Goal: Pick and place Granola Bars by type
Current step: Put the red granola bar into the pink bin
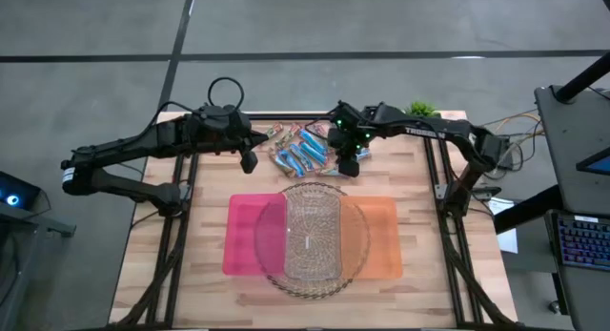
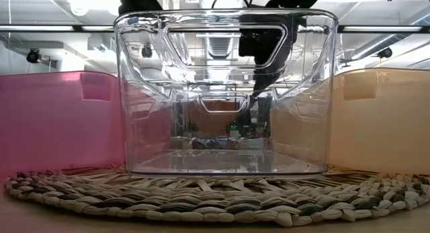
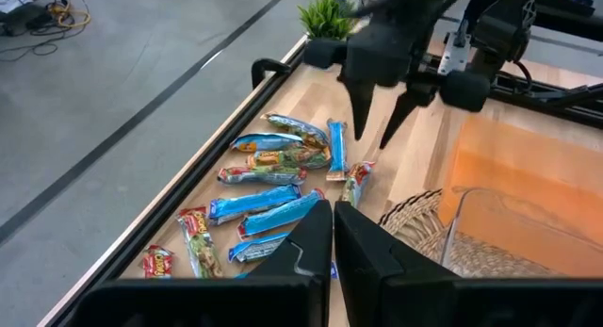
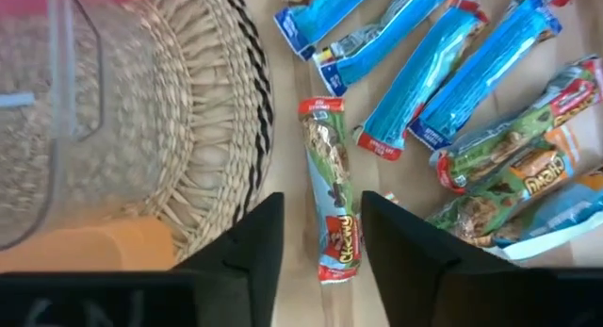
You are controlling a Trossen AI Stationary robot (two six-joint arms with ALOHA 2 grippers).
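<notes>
1. Grey concrete floor surrounds the pale wooden tabletop (image 1: 191,245), which carries a round woven straw mat (image 1: 267,264) near its front middle.
2. We see a clear plastic bin (image 1: 312,234) standing on that mat, with a pink plastic bin (image 1: 250,234) touching its left side and an orange plastic bin (image 1: 381,237) touching its right side.
3. We find the shiny wrapped granola bars (image 1: 300,150) scattered in a loose cluster on the tabletop behind the bins, most in bright blue wrappers, some in brown and green ones.
4. Our right tool (image 4: 322,235) hangs just above one brown bar with red ends (image 4: 330,190), its two dark fingers parted and standing on either side of the bar, not closed on it.
5. We read "Chewy" in white letters on that bar's red lower end; it lies just beside the mat's edge.
6. We read the same word in yellow on a green and orange wrapper (image 4: 528,176) nearby.
7. Our left tool (image 3: 333,235) waits over the left end of the cluster with its fingertips pressed together and holding nothing.
8. We see a small green potted plant (image 1: 421,110) at the tabletop's far right corner.
</notes>
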